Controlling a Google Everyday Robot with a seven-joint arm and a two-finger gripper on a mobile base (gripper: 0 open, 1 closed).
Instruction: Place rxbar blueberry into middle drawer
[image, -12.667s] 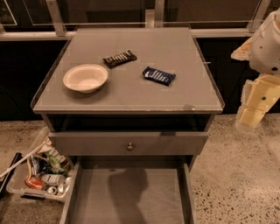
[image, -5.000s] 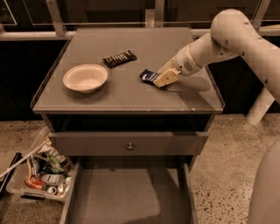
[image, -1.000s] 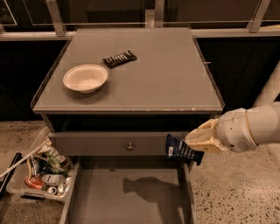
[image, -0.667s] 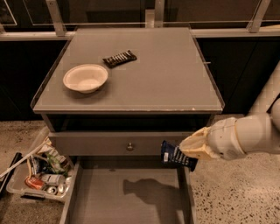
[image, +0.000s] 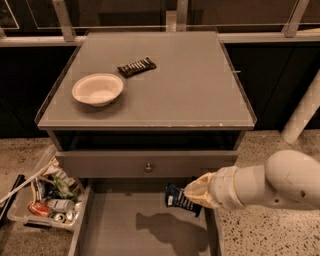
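Note:
My gripper (image: 196, 195) comes in from the right on a white arm and is shut on the rxbar blueberry (image: 179, 199), a small flat bar in a dark blue wrapper. It holds the bar tilted in the air above the right part of the open middle drawer (image: 115, 230), a wide shallow grey tray pulled out below the cabinet. The bar and arm cast a shadow on the drawer floor.
A closed grey drawer front with a round knob (image: 148, 167) sits above the open drawer. On the cabinet top lie a white bowl (image: 97, 89) and a black-brown bar (image: 136, 66). A clear bin of clutter (image: 42, 200) stands on the floor at left.
My gripper has carried the blue bar from the cabinet top down in front of the cabinet and leftward, so it now hangs over the open drawer.

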